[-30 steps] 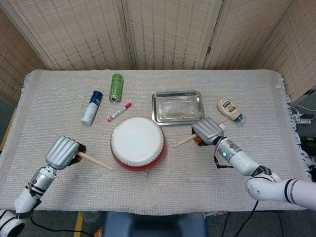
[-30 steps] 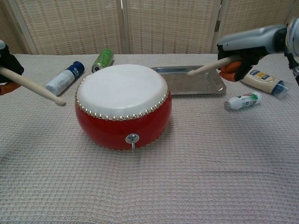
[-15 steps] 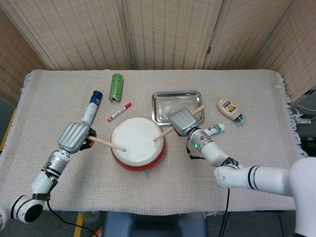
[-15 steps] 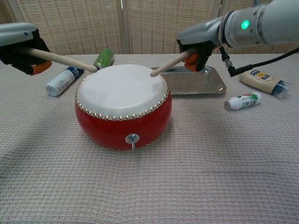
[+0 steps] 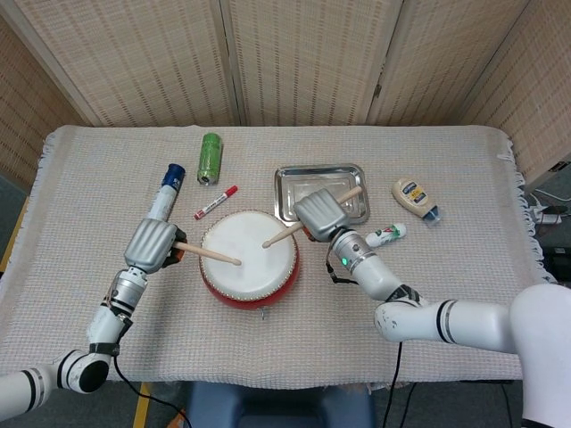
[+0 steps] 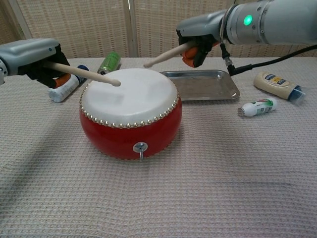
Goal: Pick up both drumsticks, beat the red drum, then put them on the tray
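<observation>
Chest view | left robot hand [image 6: 42, 64] grips left drumstick [image 6: 86, 74] | right robot hand [image 6: 198, 42] grips right drumstick [image 6: 166, 53] | sticks likely light, rigid; hold near butt | red drum [image 6: 130, 111] beating

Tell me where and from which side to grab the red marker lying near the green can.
Grip the marker at mid-barrel, coming straight down from above. It lies flat on the cloth, slanted, red cap toward the tray, so the fingers should close across its thin width. The open cloth around it leaves room, though the drum sits close on the near side. Both hands currently hold drumsticks.
</observation>
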You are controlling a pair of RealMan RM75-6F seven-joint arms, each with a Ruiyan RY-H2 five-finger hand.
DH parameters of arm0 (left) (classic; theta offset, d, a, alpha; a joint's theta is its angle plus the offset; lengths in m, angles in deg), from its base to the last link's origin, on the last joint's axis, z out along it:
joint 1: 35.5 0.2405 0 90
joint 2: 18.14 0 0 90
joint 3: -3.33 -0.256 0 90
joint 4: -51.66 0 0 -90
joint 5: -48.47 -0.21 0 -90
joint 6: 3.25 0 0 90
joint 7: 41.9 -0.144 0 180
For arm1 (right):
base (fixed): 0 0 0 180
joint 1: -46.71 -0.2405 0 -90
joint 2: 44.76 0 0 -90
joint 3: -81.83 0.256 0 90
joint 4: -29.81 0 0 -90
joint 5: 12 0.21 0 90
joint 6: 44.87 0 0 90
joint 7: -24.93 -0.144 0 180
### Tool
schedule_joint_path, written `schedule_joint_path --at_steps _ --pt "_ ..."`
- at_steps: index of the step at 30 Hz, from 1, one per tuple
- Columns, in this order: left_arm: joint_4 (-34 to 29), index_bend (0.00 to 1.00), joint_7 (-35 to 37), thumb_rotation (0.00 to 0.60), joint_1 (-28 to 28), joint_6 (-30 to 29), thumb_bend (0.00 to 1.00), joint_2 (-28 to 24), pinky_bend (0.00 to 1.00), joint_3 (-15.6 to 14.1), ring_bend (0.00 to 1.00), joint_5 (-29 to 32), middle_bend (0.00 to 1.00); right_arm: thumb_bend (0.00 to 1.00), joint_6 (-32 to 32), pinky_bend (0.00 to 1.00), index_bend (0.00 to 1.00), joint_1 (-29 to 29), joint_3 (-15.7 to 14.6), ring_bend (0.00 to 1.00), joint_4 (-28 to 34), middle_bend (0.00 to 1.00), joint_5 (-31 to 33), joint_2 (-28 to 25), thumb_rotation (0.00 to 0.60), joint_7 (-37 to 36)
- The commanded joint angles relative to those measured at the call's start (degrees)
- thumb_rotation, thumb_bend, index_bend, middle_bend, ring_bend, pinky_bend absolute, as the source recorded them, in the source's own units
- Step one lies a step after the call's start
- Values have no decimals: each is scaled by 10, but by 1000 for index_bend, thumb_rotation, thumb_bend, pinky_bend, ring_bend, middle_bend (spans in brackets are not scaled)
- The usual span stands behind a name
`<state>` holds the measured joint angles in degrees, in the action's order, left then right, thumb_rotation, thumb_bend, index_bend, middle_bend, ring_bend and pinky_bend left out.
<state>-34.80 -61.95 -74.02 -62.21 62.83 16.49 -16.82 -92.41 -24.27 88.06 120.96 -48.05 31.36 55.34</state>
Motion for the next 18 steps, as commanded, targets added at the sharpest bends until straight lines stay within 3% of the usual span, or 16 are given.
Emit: schedule_joint_path --at_steps 1,4,12,15,18 --pt "30 940 -46 600 -15 5 567 28 1000 -9 1000 25 1000 857 -1 1000 1000 17 20 1000 19 1000 -29 -21 600 -31" --pt "47 939 -85 600 -21 1 567 37 1000 -10 1000 51 1000 857 13 1000 1000 15 4 1000 1 1000 -31 -12 600 -16" --pt "-42 933 -1 600 4 -19 567 -30 1000 17 1000 43 1000 856 38 1000 1000 -9 -52 1000 -88 1000 25 62 600 74" --pt "-44 933 0 600 3 -20 567 -33 1000 12 1000 35 1000 857 34 1000 1000 -14 -51 1000 -97 1000 36 73 600 86" --pt "-27 933 -19 600 -4 -13 566 -17 1000 0 1000 38 1000 857 13 1000 1000 -7 -26 1000 -70 1000 9 57 600 61"
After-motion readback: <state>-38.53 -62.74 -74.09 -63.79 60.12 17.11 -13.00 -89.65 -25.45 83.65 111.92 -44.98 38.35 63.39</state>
